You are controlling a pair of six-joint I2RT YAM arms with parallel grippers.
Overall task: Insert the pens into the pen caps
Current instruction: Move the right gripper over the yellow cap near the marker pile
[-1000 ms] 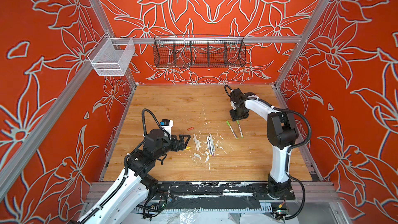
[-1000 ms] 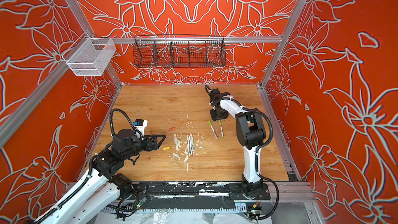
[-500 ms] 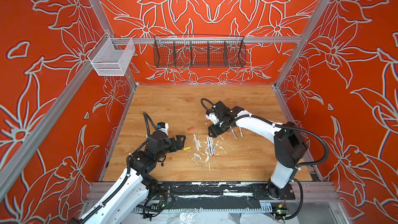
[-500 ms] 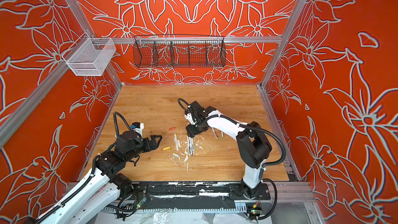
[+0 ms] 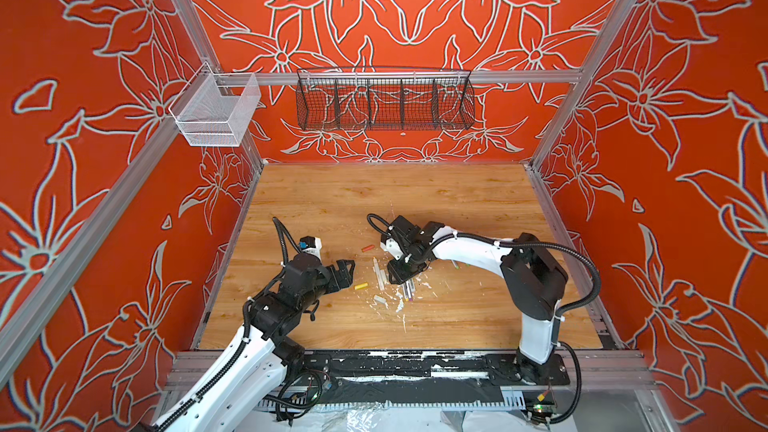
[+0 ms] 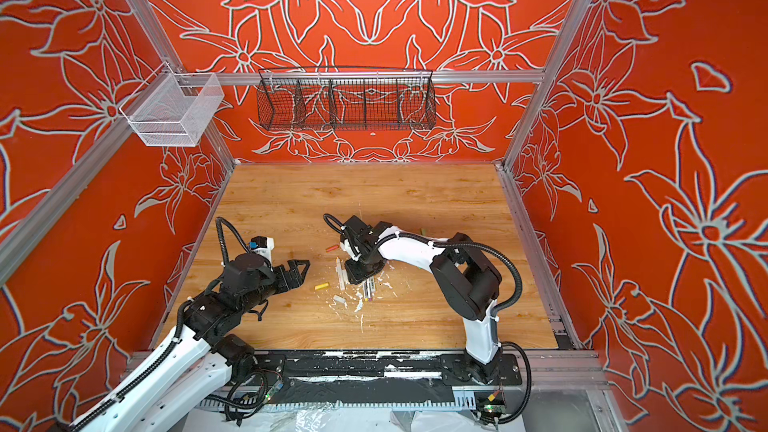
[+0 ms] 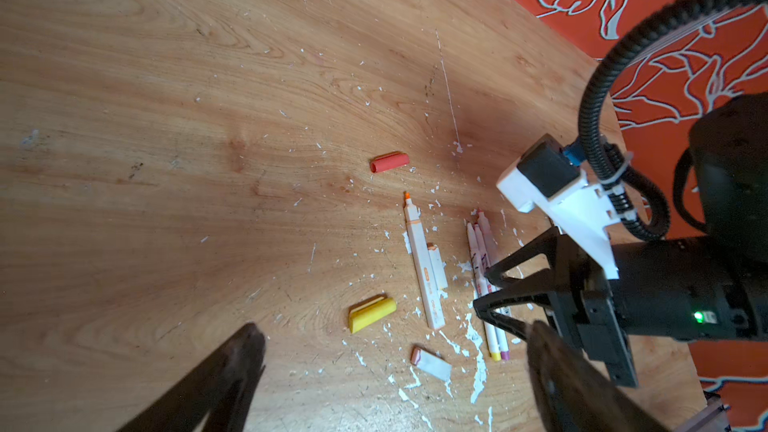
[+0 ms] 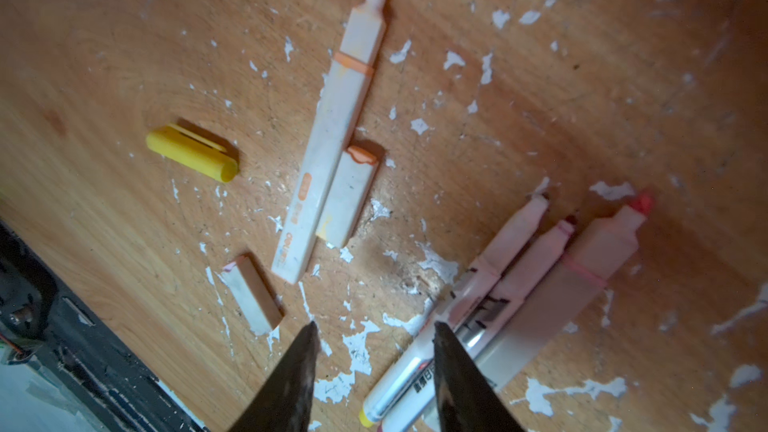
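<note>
Three pens, likely light, stiff and slick, lie bunched; one runs between the right gripper's half-spread fingers, perhaps untouched. Pinch mid-barrel. Meanwhile the left gripper's fingers spread wide, empty.

My left pincer hovers low and level, jaws spread wide, left arm folded. My right arm reaches toward the middle; my right pincer points down, jaws partly apart, empty.

We find both top views bright and evenly lit, with the frame rails bowing towards the edges. Around the right gripper the light turns dimmer and warmer. Its fingertips are blurred, and the pens just beyond cast soft shadows. The left gripper smears likewise.
</note>
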